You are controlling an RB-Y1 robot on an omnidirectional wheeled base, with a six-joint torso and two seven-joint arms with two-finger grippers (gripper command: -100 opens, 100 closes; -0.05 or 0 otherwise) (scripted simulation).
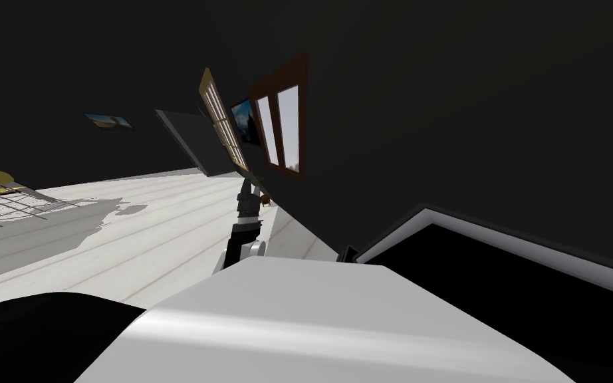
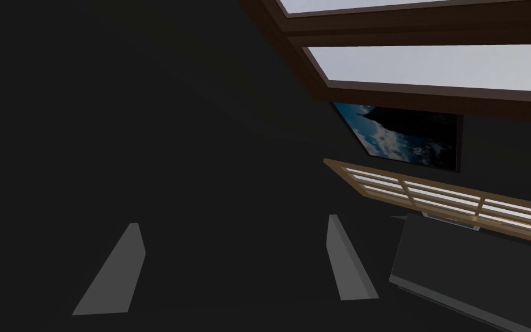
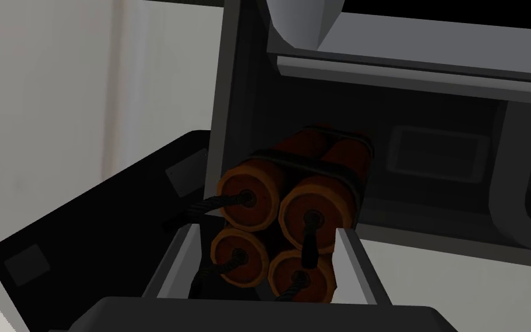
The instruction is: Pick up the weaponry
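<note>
The right tool is clamped on a bundle of dynamite sticks. Its two blades press the sides of the lower pair, so the bundle sits between them, just above the tool's dark body. There are four orange-brown sticks bound by a dark band, their round ends facing the camera, each with a dark fuse. The left tool is raised out ahead, blades apart and gripping nothing.

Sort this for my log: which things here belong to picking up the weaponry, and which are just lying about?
For the job: orange stick bundle, right tool shut on it.
Just about: left tool, open; window; wall picture; slatted wooden frame.
</note>
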